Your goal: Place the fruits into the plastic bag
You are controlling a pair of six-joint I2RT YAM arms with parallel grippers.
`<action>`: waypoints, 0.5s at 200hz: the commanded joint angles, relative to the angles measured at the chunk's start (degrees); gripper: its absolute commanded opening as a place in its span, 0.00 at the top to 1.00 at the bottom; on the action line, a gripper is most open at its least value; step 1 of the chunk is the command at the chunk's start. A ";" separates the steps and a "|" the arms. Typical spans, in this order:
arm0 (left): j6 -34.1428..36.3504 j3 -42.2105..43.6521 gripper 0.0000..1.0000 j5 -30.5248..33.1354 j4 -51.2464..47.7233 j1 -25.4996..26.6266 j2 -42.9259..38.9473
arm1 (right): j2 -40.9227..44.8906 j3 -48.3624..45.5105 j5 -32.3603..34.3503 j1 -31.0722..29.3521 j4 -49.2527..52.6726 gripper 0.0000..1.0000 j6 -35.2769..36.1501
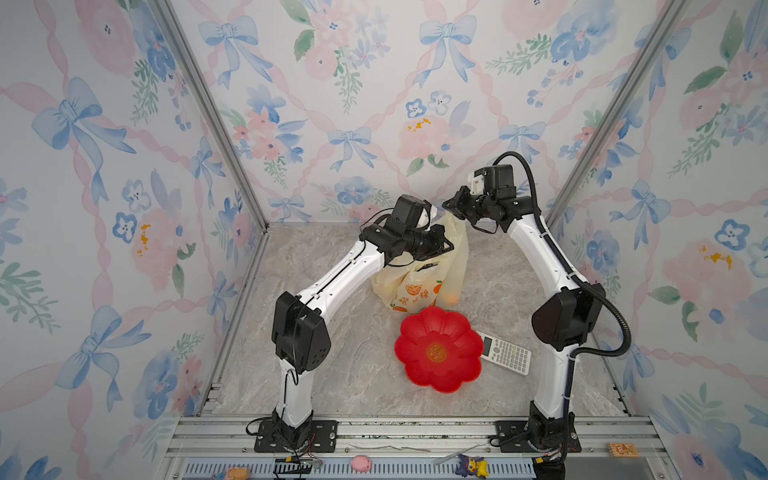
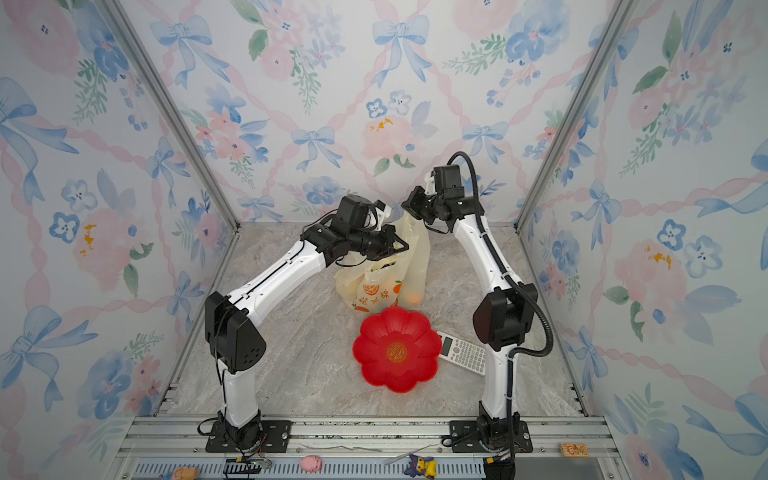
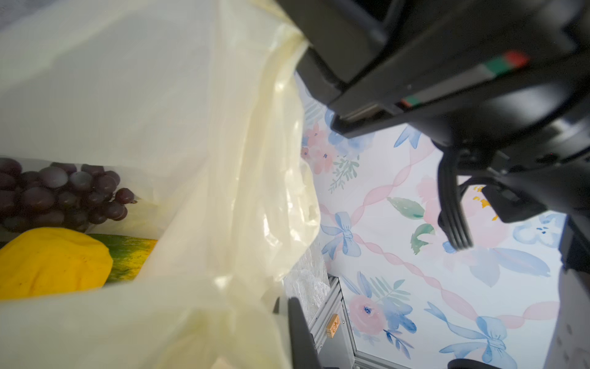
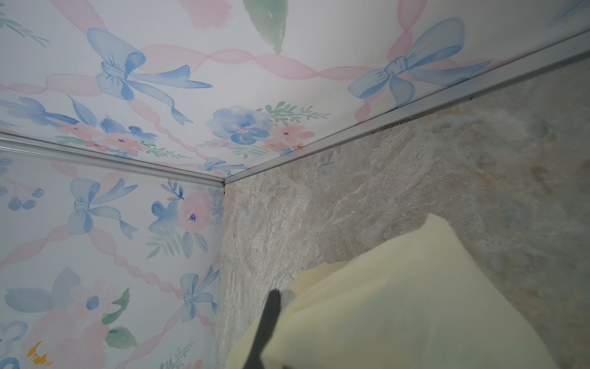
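Observation:
The plastic bag stands at the back middle of the table, held up by its top. My left gripper is shut on the bag's near top edge. My right gripper is shut on its far handle. In the left wrist view the bag gapes, and inside lie a purple grape bunch, a yellow lumpy fruit and a green-orange mango. Pale film wraps the left gripper and the right gripper. An orange shape shows through the bag's wall.
A red flower-shaped dish sits in front of the bag with no fruit in it. A calculator lies to its right. Small toys rest on the front rail. Flowered walls close in three sides.

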State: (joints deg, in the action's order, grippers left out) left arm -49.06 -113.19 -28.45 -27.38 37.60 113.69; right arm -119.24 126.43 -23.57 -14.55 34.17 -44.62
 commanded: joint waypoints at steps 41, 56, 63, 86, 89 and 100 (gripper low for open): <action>3.21 -6.16 1.00 -0.47 0.18 3.15 8.74 | -1.27 -8.19 -0.90 3.41 -8.43 1.00 -4.77; 3.61 -5.93 1.00 -0.73 0.21 3.50 10.06 | -1.17 -10.90 -1.19 3.83 -10.27 1.00 -5.56; 3.70 -5.75 1.00 -0.80 0.18 3.61 10.50 | -1.17 -11.79 -1.21 3.92 -10.57 1.00 -5.48; 4.35 -4.87 0.92 -0.70 0.17 3.65 10.95 | -1.17 -14.34 -1.12 4.20 -10.92 1.00 -4.80; 4.47 -4.73 0.90 -0.63 0.21 3.64 10.87 | -1.17 -14.63 -1.12 4.28 -10.96 1.00 -4.71; 4.83 -4.29 0.81 -0.30 0.20 3.54 10.69 | -1.17 -15.67 -1.13 4.50 -11.05 0.97 -4.69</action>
State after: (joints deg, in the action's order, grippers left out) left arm -46.41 -117.93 -28.51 -27.18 41.28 124.38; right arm -120.14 112.71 -23.81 -10.59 25.69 -48.95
